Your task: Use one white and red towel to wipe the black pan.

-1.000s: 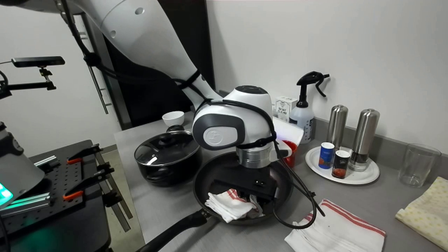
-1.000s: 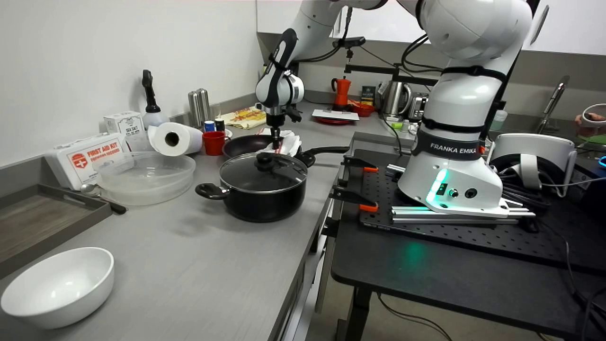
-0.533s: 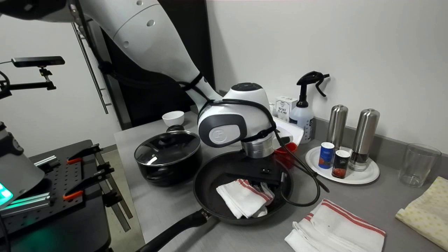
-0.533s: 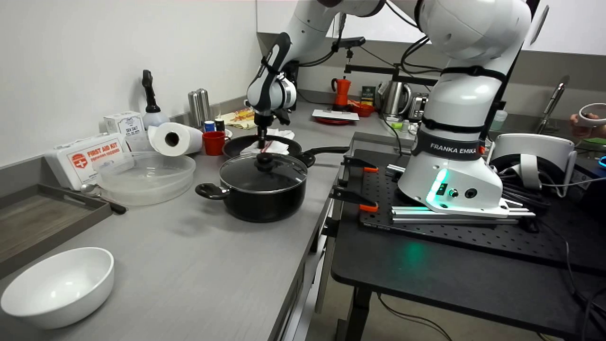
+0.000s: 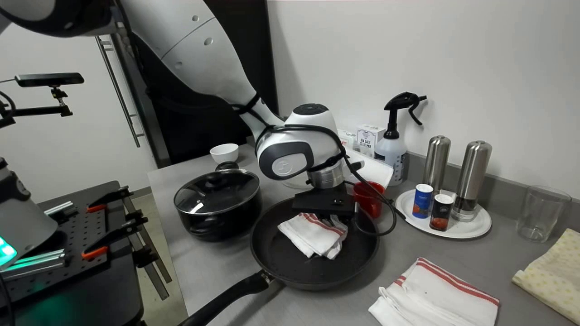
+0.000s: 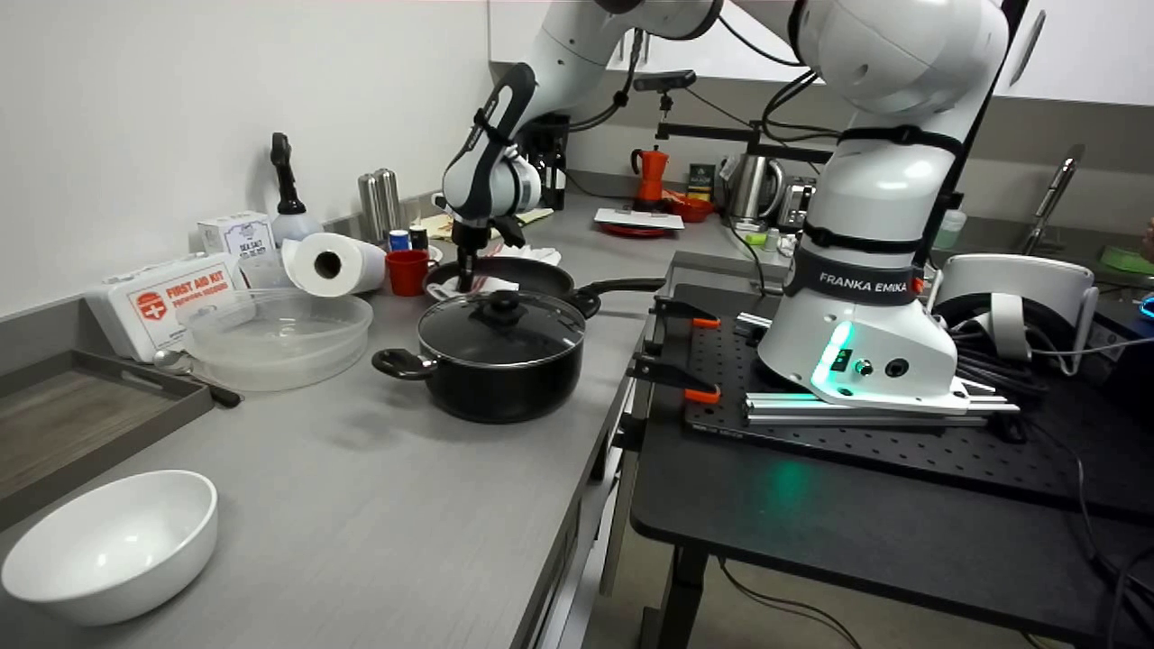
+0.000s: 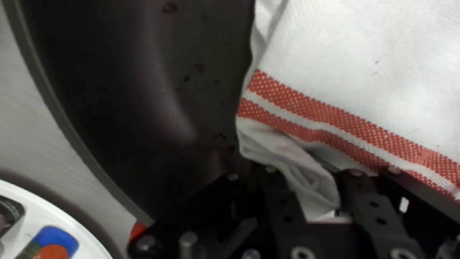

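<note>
Clamping a bunched edge of towel [image 5: 311, 234] in gripper [image 7: 312, 172], presumably freeing the folded bulk for wiping. Holding it over pan [image 5: 353, 258], not showing whether touching; probably aiming at dark specks [image 7: 187, 78] inside. Leaving spare towel [image 5: 439, 296] folded beside pan, presumably needing only one.

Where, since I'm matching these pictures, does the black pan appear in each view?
In an exterior view: the black pan is below centre, slightly right.
In an exterior view: the black pan is just up and left of centre, partly behind the lidded pot.
In the wrist view: the black pan is at upper left, cut off at the top.
Shared landmark: the blue canister, at bottom left in the wrist view.
</note>
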Controlling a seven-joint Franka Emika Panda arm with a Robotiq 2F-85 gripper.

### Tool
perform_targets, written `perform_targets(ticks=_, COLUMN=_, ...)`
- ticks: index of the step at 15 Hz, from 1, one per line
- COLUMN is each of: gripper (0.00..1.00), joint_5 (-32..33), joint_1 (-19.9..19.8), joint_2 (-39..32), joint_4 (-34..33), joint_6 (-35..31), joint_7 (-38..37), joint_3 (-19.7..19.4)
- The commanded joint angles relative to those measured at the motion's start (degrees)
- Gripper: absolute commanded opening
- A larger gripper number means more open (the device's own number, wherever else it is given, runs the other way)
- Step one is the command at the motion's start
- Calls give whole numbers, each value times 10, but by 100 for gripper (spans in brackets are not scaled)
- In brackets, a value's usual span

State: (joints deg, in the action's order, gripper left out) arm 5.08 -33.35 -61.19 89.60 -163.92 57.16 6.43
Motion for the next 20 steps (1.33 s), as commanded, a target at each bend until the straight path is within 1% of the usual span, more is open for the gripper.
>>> perform_targets(ticks=1, gripper=3, joint_5=12, joint_1=3, joint_2=-3, joint_4=32, joint_6=-31, joint_7=25, joint_3=16)
perform_targets(ticks=4, gripper=3, joint_5=18, joint_1=1, joint_2=-3, joint_4=46, joint_6=-49, joint_7=40, joint_3=21)
perform_targets(ticks=10, gripper=3, joint_5=14, joint_1=-24, joint_2=-7, joint_4=34, joint_6=-50, joint_7=45, joint_3=20)
perform_targets(ticks=12, gripper=3, joint_5=11, joint_1=-41, joint_2=-6, joint_4=34, joint_6=-51, joint_7=45, joint_3=21)
perform_targets(ticks=20, gripper=3, joint_5=8, joint_1=-131, joint_2=-5, joint_4=28, joint_6=-54, joint_7=44, joint_3=28)
